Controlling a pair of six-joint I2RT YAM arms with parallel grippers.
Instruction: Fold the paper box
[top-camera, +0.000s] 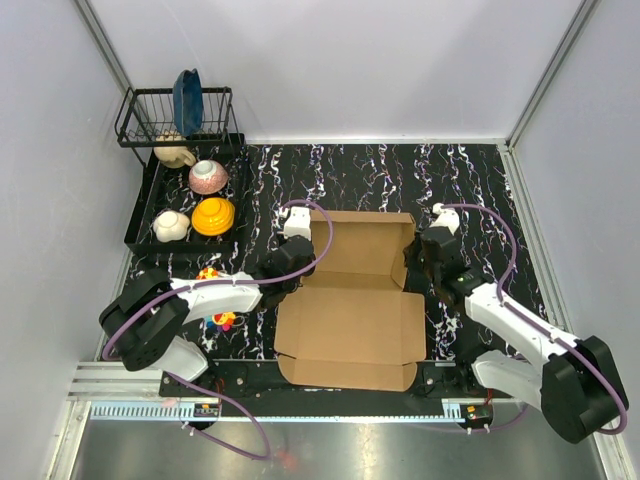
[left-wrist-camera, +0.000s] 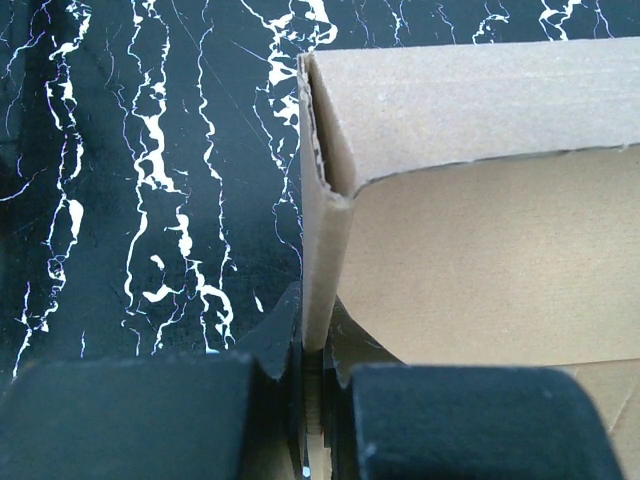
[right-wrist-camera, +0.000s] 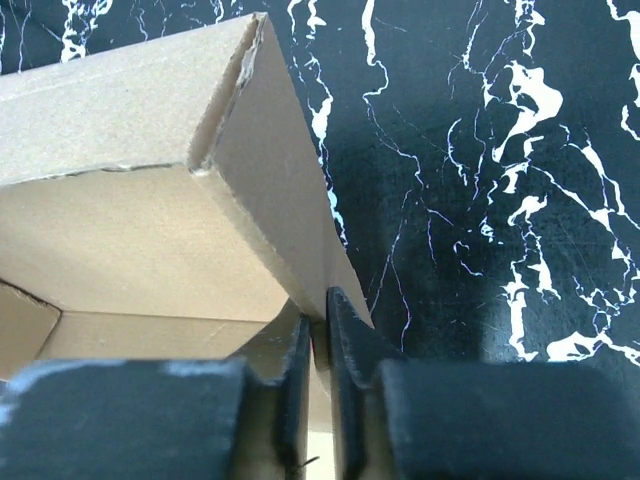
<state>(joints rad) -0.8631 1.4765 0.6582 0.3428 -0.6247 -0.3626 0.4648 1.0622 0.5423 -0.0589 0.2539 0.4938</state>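
The paper box is lying open in the middle of the top view, on the black surface with white veins. Its wide panel with the small flaps is resting flat toward the lower edge of the frame. In the upper half, the back wall and the two side walls are standing up.

The left gripper is reaching the box from the left of the frame. In the left wrist view the left gripper is pinching the upright left side wall of the box, and the jaws are pressing nearly together with only the cardboard between them. The right gripper is coming from the right. In the right wrist view the right gripper is starting to open around the lower edge of the right side wall, also with only a thin gap.

In the upper left of the top view a black tray is carrying a pink bowl and a yellow bowl. Behind it a wire rack is holding a blue plate.
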